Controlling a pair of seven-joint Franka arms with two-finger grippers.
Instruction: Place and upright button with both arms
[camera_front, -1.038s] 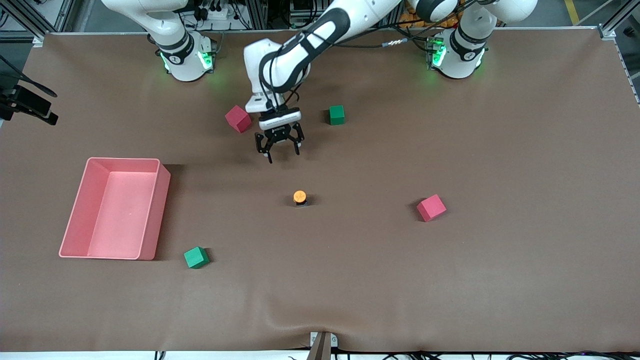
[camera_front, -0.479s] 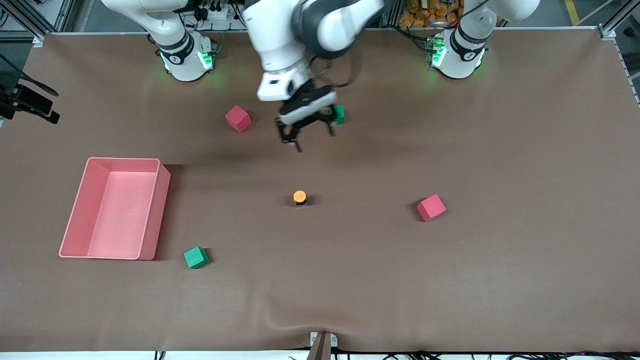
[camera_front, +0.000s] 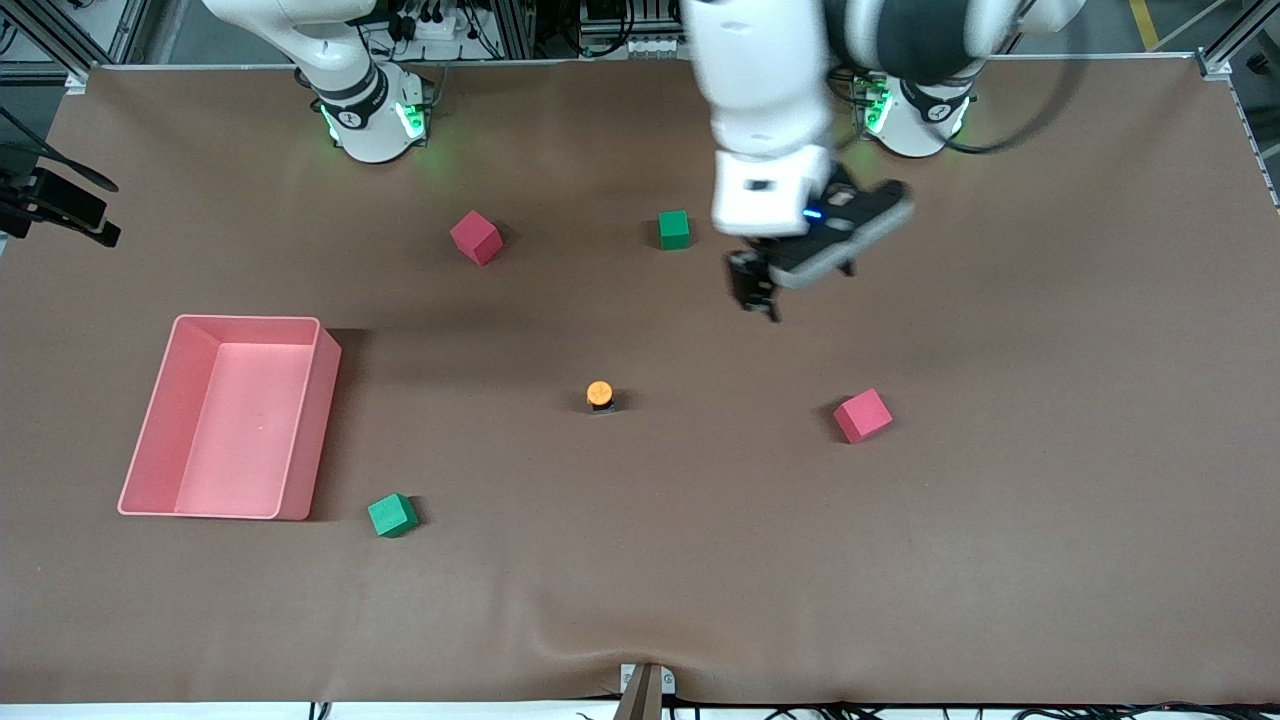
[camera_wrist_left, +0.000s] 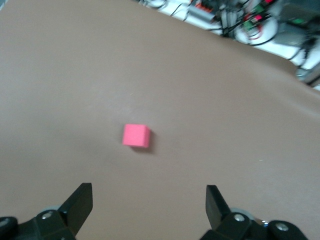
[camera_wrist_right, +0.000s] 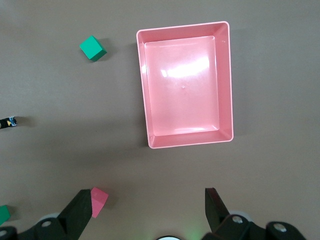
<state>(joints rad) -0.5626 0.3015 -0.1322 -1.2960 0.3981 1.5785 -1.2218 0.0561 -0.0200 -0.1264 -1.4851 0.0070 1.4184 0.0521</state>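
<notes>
The button (camera_front: 599, 395) stands upright on the brown table near the middle, orange cap up on its black body. It also shows at the edge of the right wrist view (camera_wrist_right: 9, 122). My left gripper (camera_front: 757, 293) is open and empty, in the air over bare table between the farther green cube (camera_front: 674, 229) and a pink cube (camera_front: 862, 415), away from the button toward the left arm's end. The left wrist view shows its spread fingers (camera_wrist_left: 80, 202) with that pink cube (camera_wrist_left: 136, 135) ahead. My right gripper (camera_wrist_right: 149, 210) is open and empty, high above the table, at the left edge of the front view.
A pink tray (camera_front: 322, 400) lies empty toward the right arm's end and shows in the right wrist view (camera_wrist_right: 142, 90). A green cube (camera_front: 392, 515) sits nearer the front camera beside it. Another pink cube (camera_front: 476, 237) sits near the right arm's base.
My left arm has swung its open gripper from between the farther pink and green cubes toward the left arm's end. The button and cubes have not moved.
</notes>
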